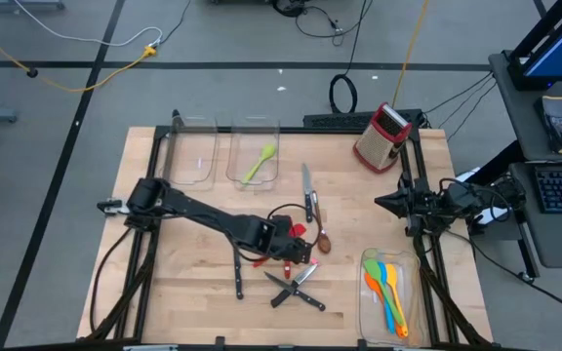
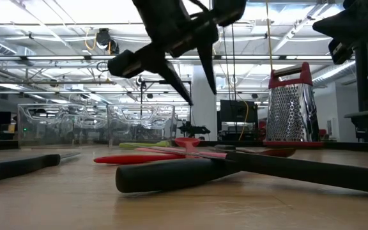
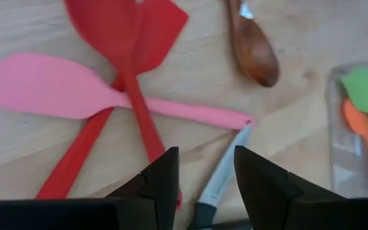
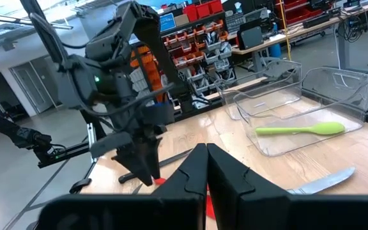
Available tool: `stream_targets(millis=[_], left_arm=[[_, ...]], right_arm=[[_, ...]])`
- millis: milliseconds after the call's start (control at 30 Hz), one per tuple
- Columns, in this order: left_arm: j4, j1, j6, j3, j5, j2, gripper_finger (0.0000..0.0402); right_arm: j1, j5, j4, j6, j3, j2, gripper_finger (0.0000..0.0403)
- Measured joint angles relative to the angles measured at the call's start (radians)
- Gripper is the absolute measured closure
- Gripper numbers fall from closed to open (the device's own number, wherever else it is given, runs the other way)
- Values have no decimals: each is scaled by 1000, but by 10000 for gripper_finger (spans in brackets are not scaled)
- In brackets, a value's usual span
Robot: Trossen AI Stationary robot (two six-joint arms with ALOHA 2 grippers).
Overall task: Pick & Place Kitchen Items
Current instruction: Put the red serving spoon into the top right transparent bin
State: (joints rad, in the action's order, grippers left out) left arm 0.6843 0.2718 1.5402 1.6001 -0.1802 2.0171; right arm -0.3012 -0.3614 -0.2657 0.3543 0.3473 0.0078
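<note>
High view shows the left gripper reached out over the middle of the wooden table, hanging above a small pile of utensils with its fingers spread and nothing between them. Left wrist view looks down past those fingers onto a pink spatula lying across two red spatulas, with a brown spoon just beyond and a steel knife blade below the gap. Two black-handled knives lie crossed nearer the front edge, another black utensil lies to their left, and one more knife lies farther back. A green spoon rests in a clear bin at the far side; orange, blue, yellow and green spoons fill a bin at the near right. The right gripper waits at the right edge, fingers pressed together and empty, near the red grater.
</note>
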Motion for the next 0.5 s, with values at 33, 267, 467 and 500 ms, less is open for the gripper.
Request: stream_targets(millis=[33,267,467,500], left_arm=[[3,0,8,0,0,6,247],[17,6,40,0,-3,43,247],[10,10,43,-1,26,89,247],[11,10,44,-1,38,94,247]], right_arm=[[0,0,1,0,0,0,403],[0,0,3,0,0,0,403],[0,-1,3,0,0,0,403],[0,-1,4,0,0,0,403]])
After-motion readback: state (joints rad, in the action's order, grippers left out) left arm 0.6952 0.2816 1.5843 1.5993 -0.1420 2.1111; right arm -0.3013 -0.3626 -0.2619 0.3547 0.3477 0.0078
